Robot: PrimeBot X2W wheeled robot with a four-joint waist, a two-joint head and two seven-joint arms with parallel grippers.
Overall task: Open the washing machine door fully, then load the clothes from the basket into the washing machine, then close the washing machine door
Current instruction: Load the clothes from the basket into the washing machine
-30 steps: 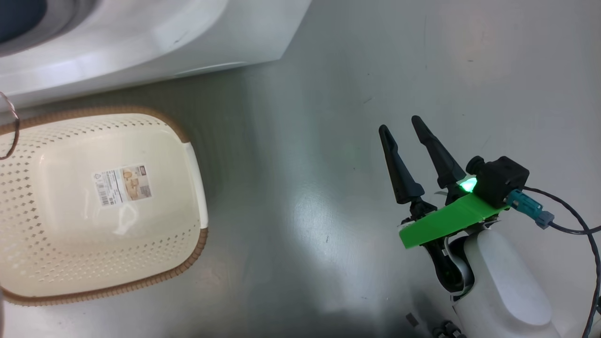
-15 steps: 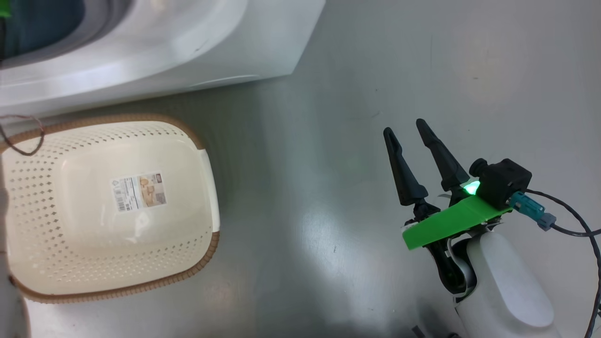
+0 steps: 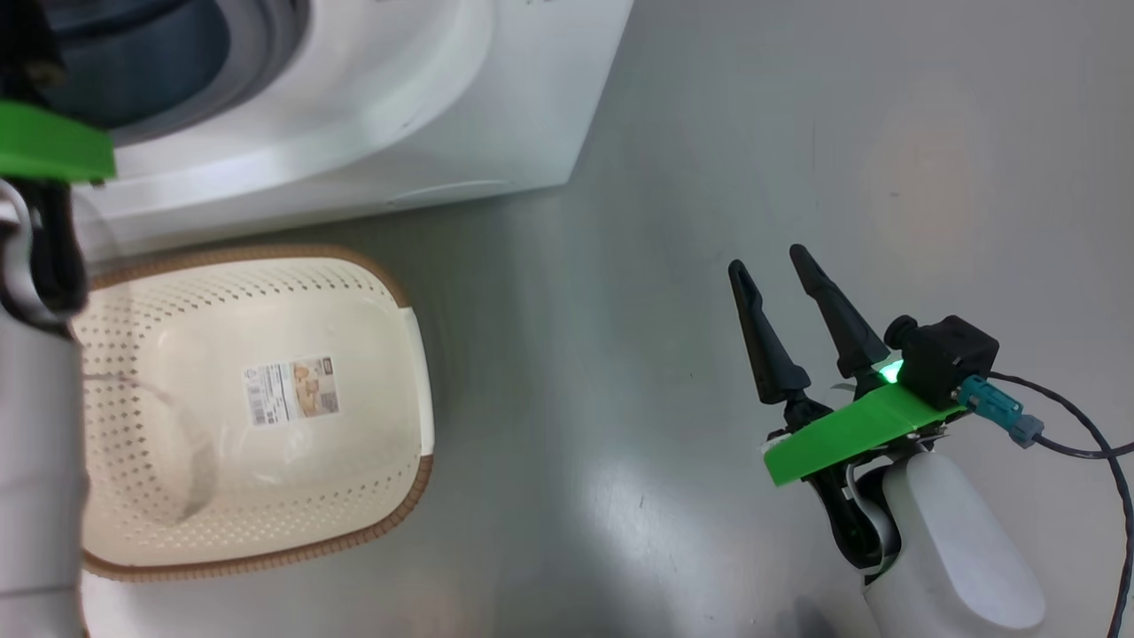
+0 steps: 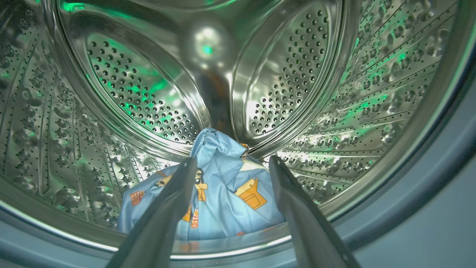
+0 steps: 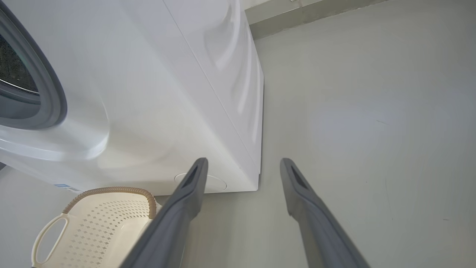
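The washing machine point(image 3: 372, 115) stands open at the upper left; its door is out of view. In the left wrist view my left gripper point(image 4: 232, 162) is open at the mouth of the steel drum point(image 4: 130, 93). The clothes point(image 4: 223, 201), a light blue bundle with orange prints, lie on the drum's bottom beyond the fingertips, free of both fingers. The cream basket point(image 3: 354, 301) sits on the floor before the machine, with just a paper label on its bottom. My right gripper point(image 3: 766, 259) hangs open over bare floor to the right, holding nothing.
My left forearm point(image 3: 35, 443) covers the basket's left edge, and its green bracket is over the machine's front. The right wrist view has the machine's white side point(image 5: 148, 93), its grey gasket point(image 5: 52, 96), a round flap point(image 5: 214, 183) and the basket point(image 5: 108, 227). Grey floor point(image 3: 797, 133) stretches right.
The head camera has shifted, so the machine and basket sit further right and lower in the picture. My left forearm and green bracket have come into that view at its left edge. The right gripper stays open.
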